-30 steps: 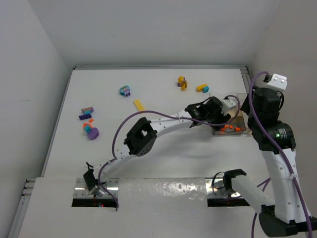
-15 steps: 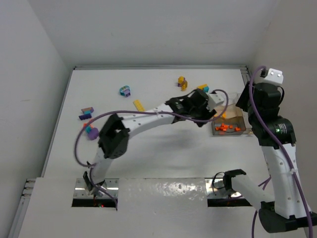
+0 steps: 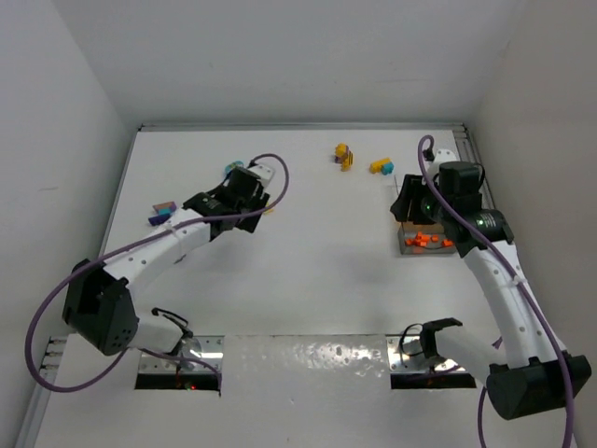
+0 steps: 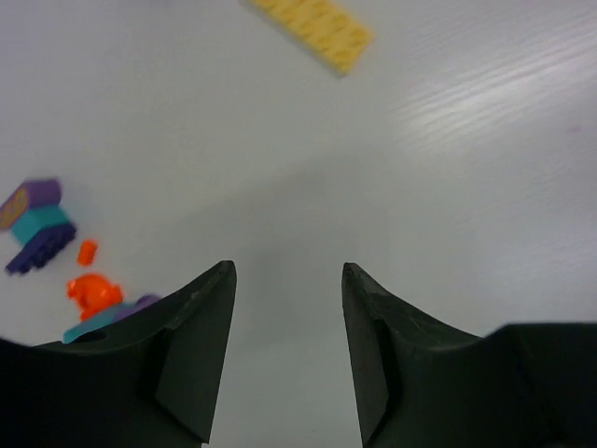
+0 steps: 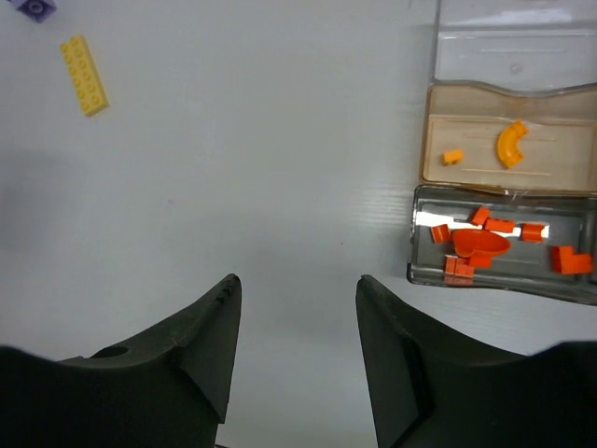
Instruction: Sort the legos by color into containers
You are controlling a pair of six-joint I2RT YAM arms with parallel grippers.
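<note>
Loose legos lie on the white table: a yellow-orange clump point(image 3: 343, 155), a yellow-blue clump point(image 3: 381, 166), a teal-purple one point(image 3: 231, 169) and a purple-teal stack point(image 3: 162, 213). My left gripper point(image 3: 224, 203) hovers at the left middle, open and empty point(image 4: 287, 271). Its view shows a yellow plate point(image 4: 312, 28), a purple-teal clump point(image 4: 35, 233) and an orange clump point(image 4: 93, 294). The containers point(image 3: 431, 245) sit at the right, with orange pieces point(image 5: 499, 245) in one compartment and an orange curved piece point(image 5: 510, 142) in the brownish one. My right gripper point(image 5: 297, 278) is open and empty, left of the box point(image 3: 410, 201).
The table's back wall and side walls border the white surface. The right wrist view also shows the yellow plate point(image 5: 84, 75) and a purple piece point(image 5: 35, 7) at its far left. A purple cable loops over the left arm point(image 3: 149, 247).
My left arm has swung from beside the containers across to the left half of the table. My right gripper has lowered toward the containers' left side.
</note>
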